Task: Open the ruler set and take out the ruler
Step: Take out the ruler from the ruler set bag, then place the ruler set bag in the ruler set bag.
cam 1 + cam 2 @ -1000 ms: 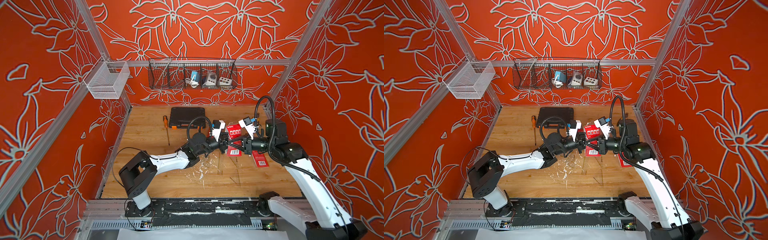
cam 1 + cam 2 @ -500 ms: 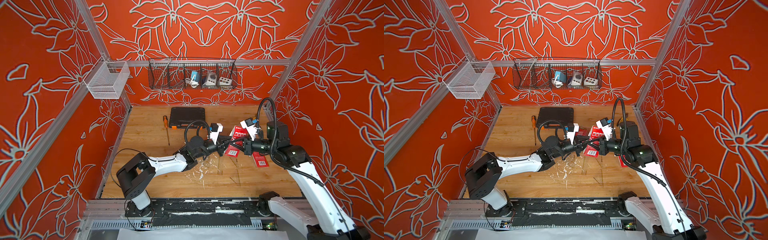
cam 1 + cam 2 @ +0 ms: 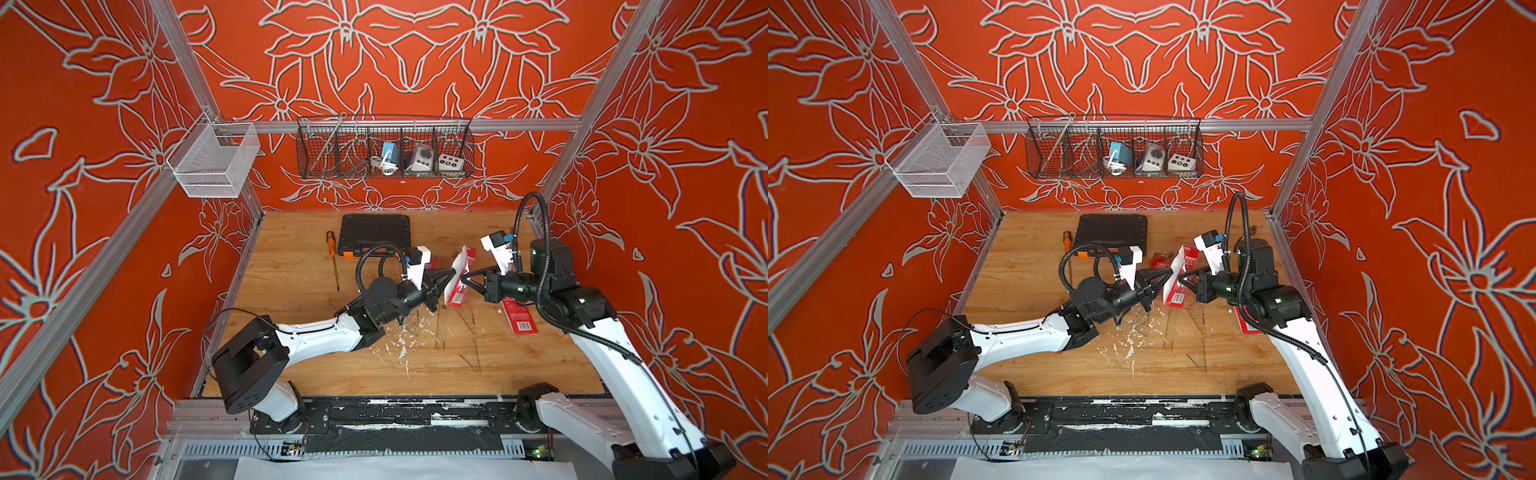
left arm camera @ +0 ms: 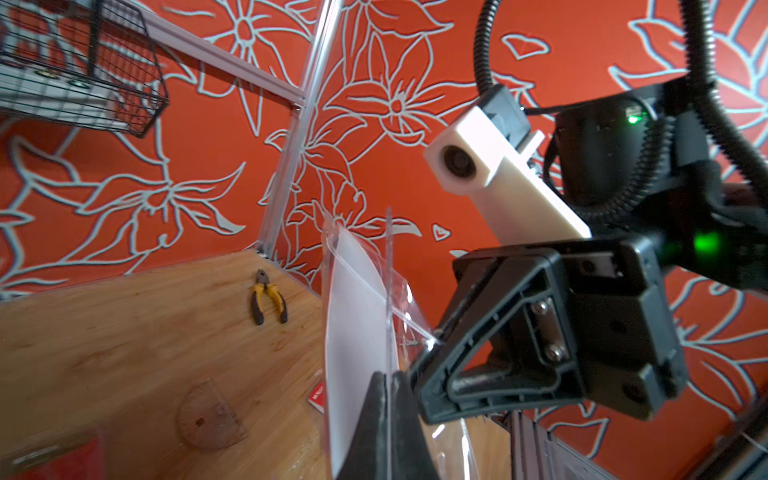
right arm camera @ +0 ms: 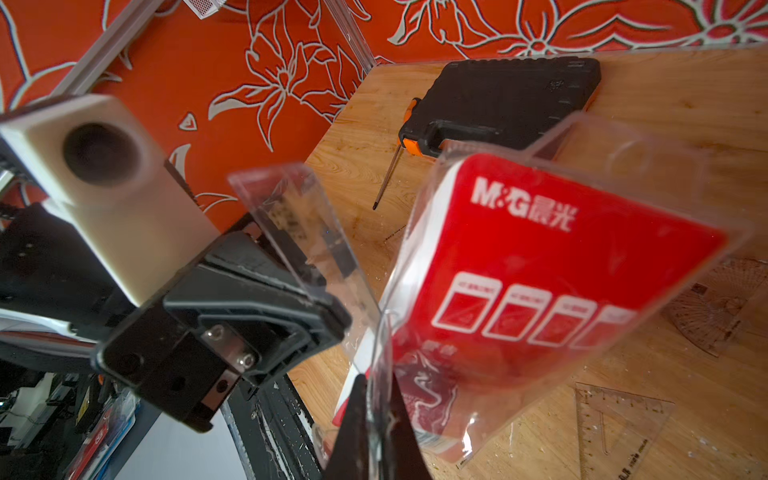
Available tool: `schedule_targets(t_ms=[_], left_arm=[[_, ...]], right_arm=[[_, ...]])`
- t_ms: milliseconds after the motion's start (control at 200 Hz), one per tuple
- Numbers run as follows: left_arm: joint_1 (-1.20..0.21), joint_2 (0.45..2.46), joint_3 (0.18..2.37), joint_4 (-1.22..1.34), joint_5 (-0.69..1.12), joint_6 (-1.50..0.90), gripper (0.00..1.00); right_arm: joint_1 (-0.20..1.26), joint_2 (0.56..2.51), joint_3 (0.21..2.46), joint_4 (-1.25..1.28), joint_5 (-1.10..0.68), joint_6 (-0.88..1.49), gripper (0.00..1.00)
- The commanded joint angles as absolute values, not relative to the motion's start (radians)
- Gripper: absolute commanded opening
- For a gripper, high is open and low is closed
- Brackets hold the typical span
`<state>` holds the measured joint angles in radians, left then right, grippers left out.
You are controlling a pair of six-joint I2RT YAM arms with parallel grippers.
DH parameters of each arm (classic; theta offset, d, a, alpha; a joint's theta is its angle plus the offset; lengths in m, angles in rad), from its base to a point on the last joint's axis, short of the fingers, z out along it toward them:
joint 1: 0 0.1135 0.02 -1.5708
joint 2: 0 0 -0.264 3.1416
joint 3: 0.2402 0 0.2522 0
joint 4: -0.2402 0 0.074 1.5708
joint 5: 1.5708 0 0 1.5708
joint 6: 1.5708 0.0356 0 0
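Scuffed wooden table (image 3: 291,299), orange flowered walls (image 3: 395,54). My left pincer (image 4: 386,376) and right pincer (image 5: 376,378) are both pinched tight on the glossy clear sleeve of the ruler set (image 3: 457,282), held on edge above mid-table between them. Its red card (image 5: 540,257) hides whatever is inside; clear set squares (image 5: 615,424) lie below, faint.
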<state>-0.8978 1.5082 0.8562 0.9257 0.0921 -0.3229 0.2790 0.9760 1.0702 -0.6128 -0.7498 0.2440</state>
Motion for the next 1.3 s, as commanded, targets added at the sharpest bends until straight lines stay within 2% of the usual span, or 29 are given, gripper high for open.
schedule_targets(t_ms=[0, 70, 150, 275, 410, 565, 781, 991, 1296], left_arm=[[-0.894, 1.471, 0.933, 0.863, -0.002, -0.282, 0.00], [-0.883, 1.475, 0.962, 0.846, -0.002, -0.285, 0.00], [-0.869, 1.473, 1.002, 0.802, -0.010, -0.294, 0.00], [-0.832, 1.451, 1.040, 0.736, 0.000, -0.343, 0.00], [-0.760, 1.394, 1.041, 0.640, 0.092, -0.431, 0.00], [-0.691, 1.294, 0.951, 0.534, 0.213, -0.503, 0.00], [-0.684, 1.212, 0.776, 0.477, 0.318, -0.554, 0.00], [-0.684, 1.275, 0.691, 0.534, 0.408, -0.624, 0.00], [-0.740, 1.549, 0.775, 0.689, 0.537, -0.752, 0.00]], right_arm=[[0.273, 0.994, 1.066, -0.604, -0.739, 0.203, 0.00], [0.273, 1.007, 1.068, -0.624, -0.747, 0.187, 0.00], [0.273, 1.012, 1.078, -0.677, -0.679, 0.159, 0.00], [0.273, 1.034, 1.111, -0.796, -0.472, 0.123, 0.00], [0.270, 1.059, 1.131, -0.865, -0.255, 0.111, 0.00], [0.252, 1.113, 1.186, -0.946, -0.035, 0.092, 0.00], [0.218, 1.195, 1.250, -1.055, 0.258, 0.070, 0.00], [0.170, 1.250, 1.227, -1.090, 0.362, 0.065, 0.00], [0.150, 1.376, 1.123, -0.972, 0.264, 0.082, 0.02]])
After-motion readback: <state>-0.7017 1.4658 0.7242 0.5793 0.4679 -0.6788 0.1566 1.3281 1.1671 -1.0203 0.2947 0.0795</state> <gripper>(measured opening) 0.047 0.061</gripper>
